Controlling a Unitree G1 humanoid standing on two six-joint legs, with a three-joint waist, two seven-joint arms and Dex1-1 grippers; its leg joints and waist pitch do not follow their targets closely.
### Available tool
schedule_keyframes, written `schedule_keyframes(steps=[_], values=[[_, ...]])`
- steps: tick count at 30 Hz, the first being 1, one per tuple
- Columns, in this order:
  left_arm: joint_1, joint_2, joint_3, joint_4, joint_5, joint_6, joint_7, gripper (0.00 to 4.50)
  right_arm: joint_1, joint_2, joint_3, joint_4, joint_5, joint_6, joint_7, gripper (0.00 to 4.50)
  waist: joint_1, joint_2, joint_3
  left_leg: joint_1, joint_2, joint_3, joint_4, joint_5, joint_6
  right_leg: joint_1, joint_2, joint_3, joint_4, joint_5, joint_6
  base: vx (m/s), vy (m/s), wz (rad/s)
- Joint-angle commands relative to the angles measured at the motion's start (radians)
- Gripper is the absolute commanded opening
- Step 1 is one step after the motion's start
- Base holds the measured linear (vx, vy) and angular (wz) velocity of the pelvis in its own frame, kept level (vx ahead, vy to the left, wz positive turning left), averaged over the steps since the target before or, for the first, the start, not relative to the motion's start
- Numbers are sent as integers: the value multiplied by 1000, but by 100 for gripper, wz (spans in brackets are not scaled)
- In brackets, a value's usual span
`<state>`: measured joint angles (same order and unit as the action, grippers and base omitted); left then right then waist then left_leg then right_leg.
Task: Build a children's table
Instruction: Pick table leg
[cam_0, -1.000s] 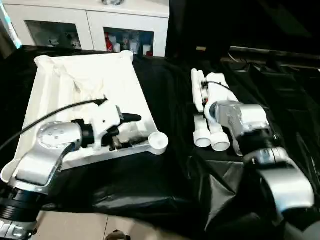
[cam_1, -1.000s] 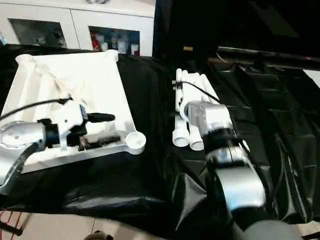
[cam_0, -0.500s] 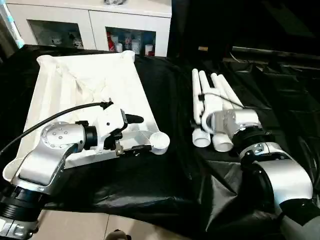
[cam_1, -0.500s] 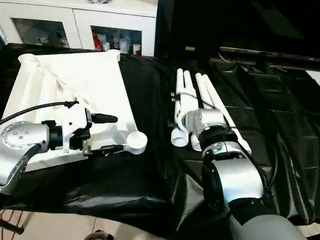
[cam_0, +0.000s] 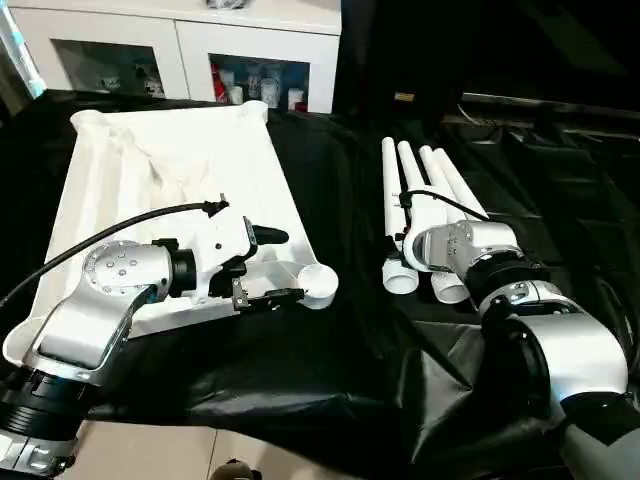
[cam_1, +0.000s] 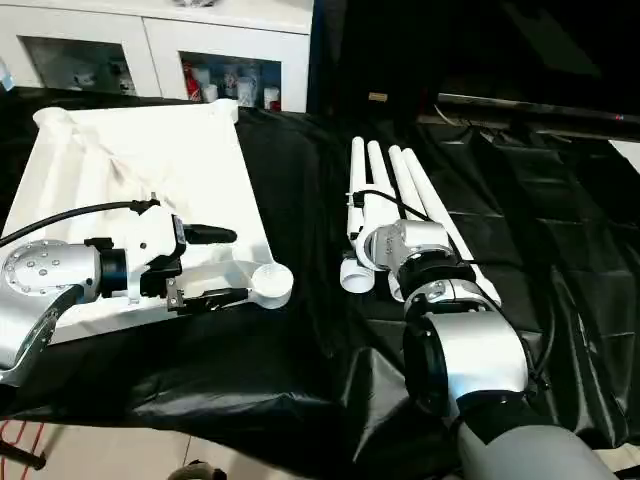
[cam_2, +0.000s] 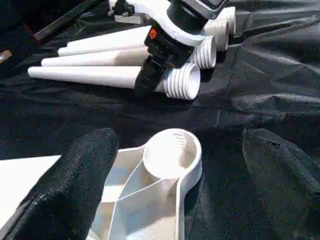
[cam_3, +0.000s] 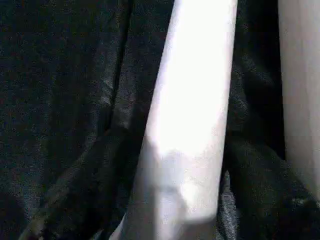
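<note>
Tabletop (cam_0: 170, 190), white ribbed plastic, lies underside up on black sheeting (cam_0: 340, 340) in the head views, four tapered legs (cam_1: 395, 190) beside it. Left wrist view: left gripper (cam_2: 195, 185) spread around a round corner socket (cam_2: 172, 152), legs' ridged ends visible. Right wrist view: right gripper (cam_3: 177, 200) straddles one smooth leg; grip unclear.

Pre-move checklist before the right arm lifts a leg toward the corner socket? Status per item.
1. Tabletop lies ribbed side up: ok.
2. Near corner socket is empty and unobstructed: ok.
3. Left end effector is open, fingers either side of the socket: ok.
4. Four legs lie side by side, threaded ends toward the robot: ok.
5. Right end effector sits at the leftmost leg: ok.
6. Firm grip on that leg: cannot tell.
</note>
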<state>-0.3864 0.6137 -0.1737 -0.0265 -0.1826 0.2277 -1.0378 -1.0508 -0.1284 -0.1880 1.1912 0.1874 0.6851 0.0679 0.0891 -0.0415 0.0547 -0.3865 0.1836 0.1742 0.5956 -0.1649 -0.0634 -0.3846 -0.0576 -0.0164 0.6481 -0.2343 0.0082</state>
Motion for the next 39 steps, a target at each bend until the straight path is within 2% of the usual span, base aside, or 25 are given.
schedule_keyframes(steps=[1,4,9,16,17,20,21,22,23,24,25,26,27,28,29,30,31,32,33,34,35,36,37,39], values=[[1,9,-14,-31,9,-5,2,450,-13,-3,-9,16,0,-13,-13,283,-1,15,-68,27,36,-2,-69,-164,-84,30,-64,29,-59,29,-198,0,0,0],[3,12,-16,-33,10,-6,-2,450,-13,-4,-15,22,1,-20,-19,254,-1,21,-68,28,36,-3,-70,-171,-90,29,-65,28,-58,27,-200,0,0,0],[-14,5,-14,-22,14,-11,-2,450,-14,-7,-30,29,4,-35,-31,215,-2,21,-69,28,35,-3,-69,-177,-93,29,-63,28,-58,33,-202,0,0,0],[-35,-17,-1,0,20,-30,26,450,-17,-10,-48,5,19,-71,-32,195,-2,23,-69,28,35,-3,-69,-176,-92,30,-63,28,-58,42,-204,0,0,0],[-40,-26,5,4,19,-32,40,450,-16,-9,-55,-9,25,-90,-24,194,-2,25,-71,28,36,-4,-68,-172,-92,31,-63,28,-56,53,-204,0,0,0],[-50,-39,11,12,25,-36,65,450,-15,-8,-65,-29,36,-94,-11,193,-1,23,-72,26,35,-4,-66,-145,-81,34,-62,28,-54,99,-210,0,0,0],[-84,-73,25,57,70,-68,156,450,3,2,-96,-92,80,-157,52,193,-1,25,-73,24,34,-3,-65,-145,-75,35,-61,28,-54,110,-210,0,0,0],[-84,-73,25,57,70,-68,156,450,3,2,-96,-92,80,-157,52,193,-1,25,-73,24,34,-3,-65,-145,-75,35,-61,28,-54,110,-210,0,0,0],[-99,-86,30,76,90,-80,193,450,10,6,-109,-116,97,-181,71,193,-1,23,-77,24,36,-6,-63,-133,-62,41,-64,28,-52,134,-205,0,0,0],[-122,-107,39,98,101,-74,241,450,27,12,-108,-163,109,-223,111,193,-1,22,-75,24,36,-5,-63,-123,-55,39,-63,27,-52,144,-207,0,0,0],[-148,-135,54,117,102,-55,290,450,41,16,-108,-208,120,-229,138,193,0,20,-75,22,36,-5,-63,-121,-51,40,-63,27,-52,151,-206,0,0,0],[-166,-156,66,128,95,-33,323,450,54,20,-107,-246,131,-228,162,193,2,25,-78,26,37,-6,-60,-105,-47,41,-63,27,-49,182,-209,0,0,0],[-185,-182,80,135,81,-3,354,450,69,24,-111,-294,149,-221,194,193,1,20,-77,23,34,-5,-61,-93,-37,44,-60,27,-50,199,-216,0,0,0],[-185,-182,80,135,81,-3,354,450,69,24,-111,-294,149,-221,194,193,3,20,-78,24,35,-5,-60,-88,-33,44,-62,26,-49,205,-218,0,0,0],[-209,-222,104,138,38,43,382,450,94,28,-113,-365,176,-204,237,193,2,16,-78,22,34,-5,-59,-78,-24,45,-61,26,-50,212,-226,0,0,0],[-242,-285,148,140,-42,112,414,450,135,31,-109,-462,215,-183,302,193,6,33,-79,23,33,-6,-56,-75,-25,46,-62,27,-47,228,-235,0,0,0],[-257,-314,169,142,-80,143,429,450,154,32,-106,-506,234,-171,331,193,10,35,-80,27,34,-4,-54,-76,-25,43,-60,27,-50,247,-236,0,0,0],[-271,-339,191,145,-117,172,444,450,173,34,-103,-547,251,-170,359,193,13,32,-82,24,34,-7,-54,-63,-21,48,-59,25,-45,285,-251,0,0,0],[-285,-360,211,151,-149,199,459,450,189,36,-102,-583,274,-156,386,193,15,29,-82,21,32,-7,-53,-69,-14,49,-61,24,-47,280,-258,0,0,0],[-300,-380,232,157,-183,233,476,450,205,36,-99,-620,295,-141,411,193,16,35,-80,22,30,-6,-54,-77,-15,50,-59,24,-47,276,-259,0,0,0],[-322,-411,266,167,-230,282,502,450,233,38,-91,-678,324,-128,446,193,17,32,-79,23,32,-9,-55,-94,-15,50,-60,24,-51,250,-263,0,0,0],[-333,-427,284,172,-257,299,513,450,246,39,-88,-707,339,-119,463,193,18,33,-78,23,32,-9,-56,-111,-15,49,-62,24,-55,223,-266,0,0,0],[-349,-450,310,174,-299,324,526,450,267,35,-78,-751,356,-102,489,193,17,29,-76,21,31,-9,-57,-114,-15,52,-62,24,-57,209,-266,0,0,0],[-369,-476,339,173,-346,341,538,450,293,31,-67,-804,377,-76,516,193,21,28,-76,21,31,-10,-55,-94,-7,54,-64,25,-58,205,-269,0,0,0]])
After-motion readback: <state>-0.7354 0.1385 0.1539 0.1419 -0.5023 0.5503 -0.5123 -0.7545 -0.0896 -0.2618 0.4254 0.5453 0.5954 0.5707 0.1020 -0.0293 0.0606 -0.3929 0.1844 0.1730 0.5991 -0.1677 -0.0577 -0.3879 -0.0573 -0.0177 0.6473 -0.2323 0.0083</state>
